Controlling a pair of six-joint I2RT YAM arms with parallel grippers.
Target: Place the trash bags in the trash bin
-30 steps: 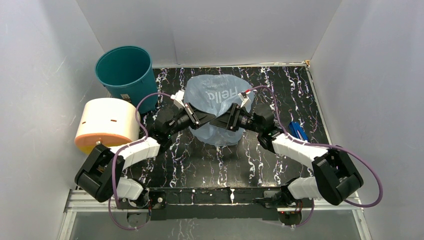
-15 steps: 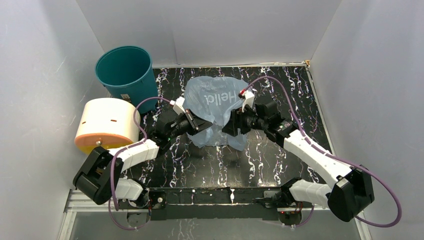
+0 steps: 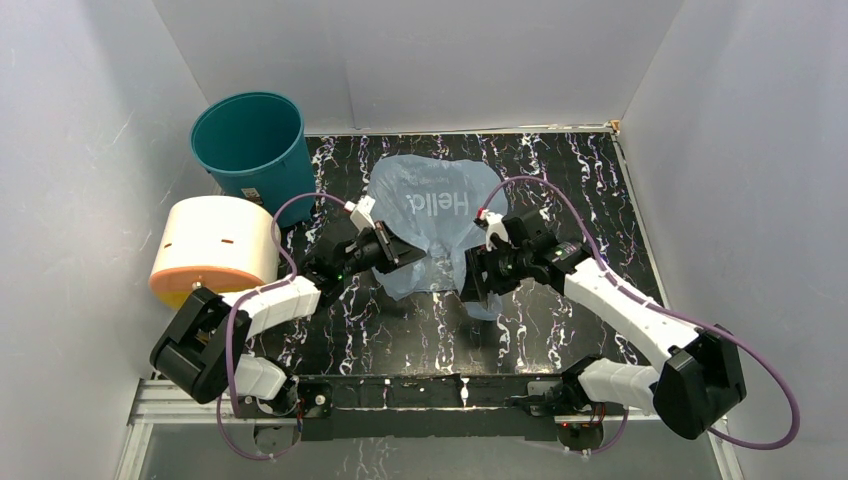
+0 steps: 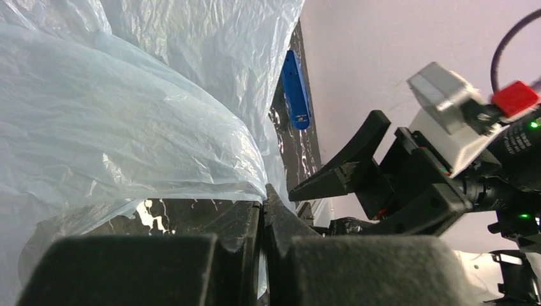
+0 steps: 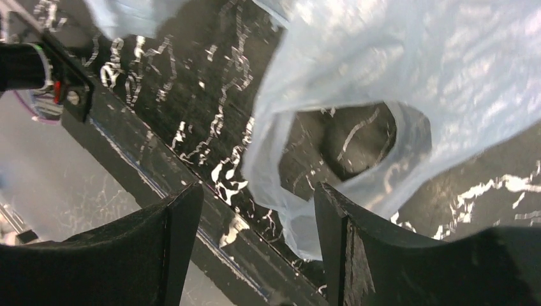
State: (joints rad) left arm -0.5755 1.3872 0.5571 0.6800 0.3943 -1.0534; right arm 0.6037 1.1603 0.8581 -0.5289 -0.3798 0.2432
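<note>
Left end effector point(image 4: 263, 199): jaws closed, pinching a fold of the trash bag point(image 3: 430, 212) at its near-left edge. Right end effector point(image 5: 255, 205): jaws apart, nothing clamped; a loose loop of bag film hangs in front of the gap, and I can't tell if it touches the fingers point(image 5: 335, 220). The bag sits mid-surface point(image 3: 565, 170), partly lifted and billowed, white lettering facing up. The trash bin point(image 3: 250, 140) stands upright at the far-left corner, well apart from the bag. A cream cylinder point(image 3: 212, 245) with an orange end lies just in front of the bin. A blue object point(image 4: 295, 89) lies on the surface to the right of the bag.
</note>
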